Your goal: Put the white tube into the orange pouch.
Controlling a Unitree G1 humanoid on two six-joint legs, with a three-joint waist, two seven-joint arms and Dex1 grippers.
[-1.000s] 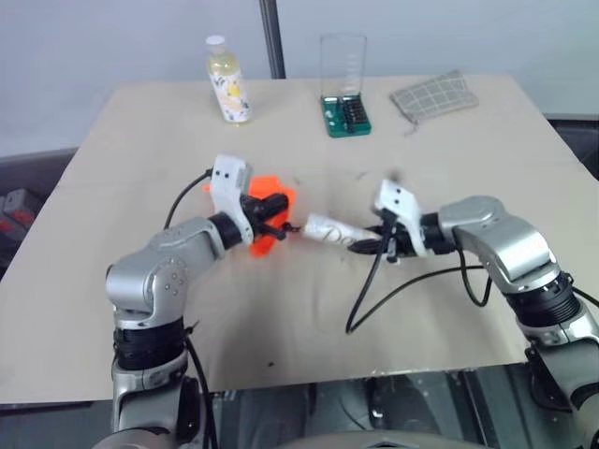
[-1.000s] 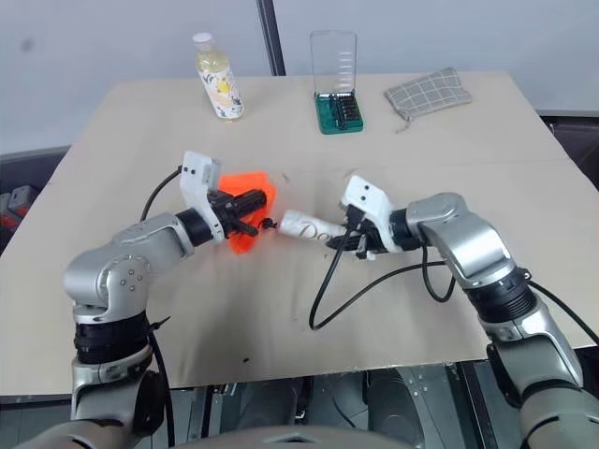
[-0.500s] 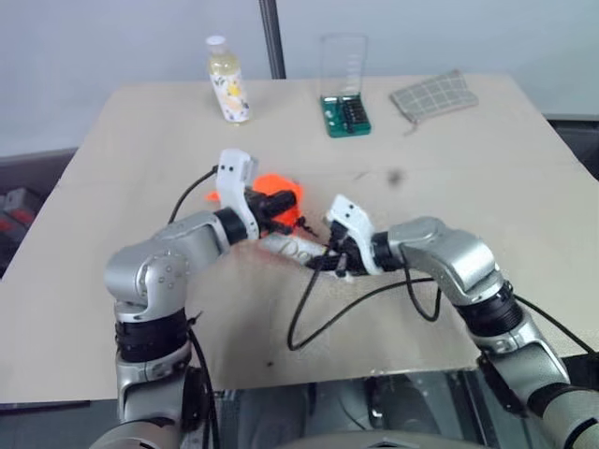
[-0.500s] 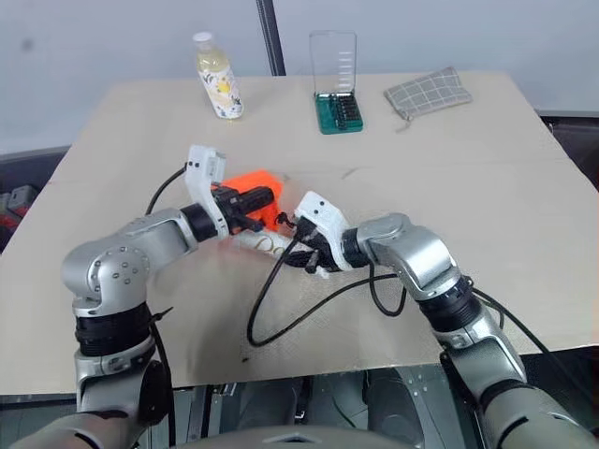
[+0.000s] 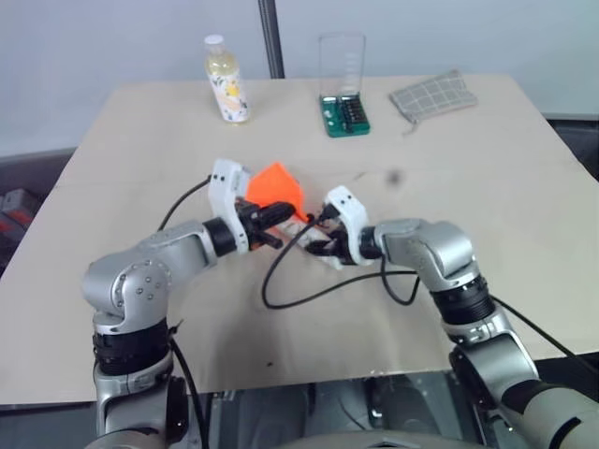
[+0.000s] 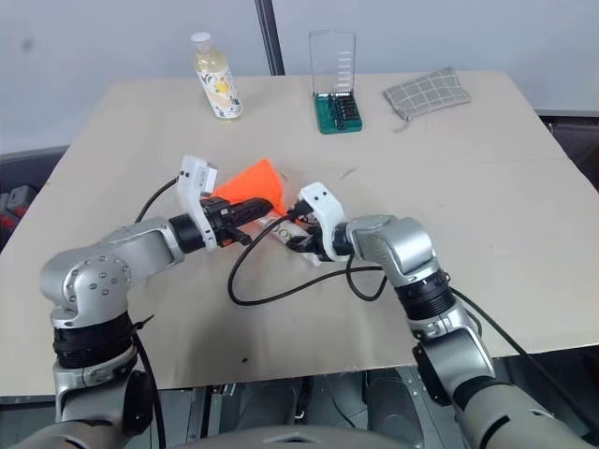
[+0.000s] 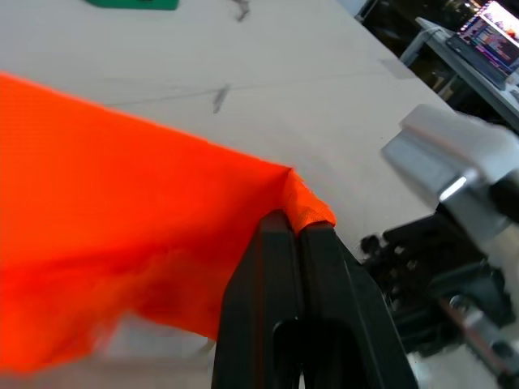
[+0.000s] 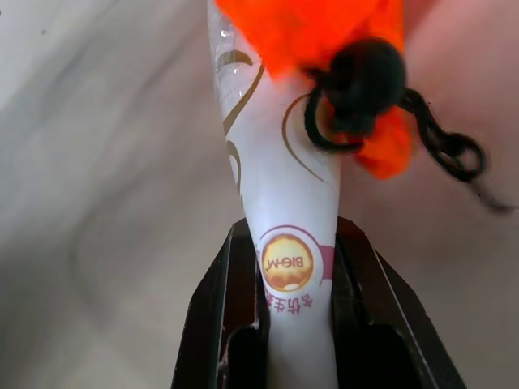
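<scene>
While the left gripper (image 5: 277, 213) pinches the edge of the orange pouch (image 5: 277, 187) with its two black fingers (image 7: 276, 308) pressed tight together, the right gripper (image 5: 316, 236) has its fingers (image 8: 235, 308) squeezed on the white tube (image 8: 272, 186).

The pouch is bright orange soft cloth. It is lifted a little above the middle of the desk (image 5: 487, 168) and hangs in a pointed shape. A thin black cord (image 8: 430, 142) with a round black bead (image 8: 365, 77) dangles from its edge.

The tube is small, white and smooth, with thin brown curvy lines on it and a round gold sticker (image 8: 286, 263) near the held end. Its far end goes up under the orange cloth, so that end is hidden. The tube sits between the two grippers, right at the pouch.

Far back on the desk stand a yellowish bottle (image 5: 226, 82) with a white cap, a green box with a clear lid and dark tools (image 5: 344, 89), and a grey checked cloth pouch (image 5: 432, 94).
</scene>
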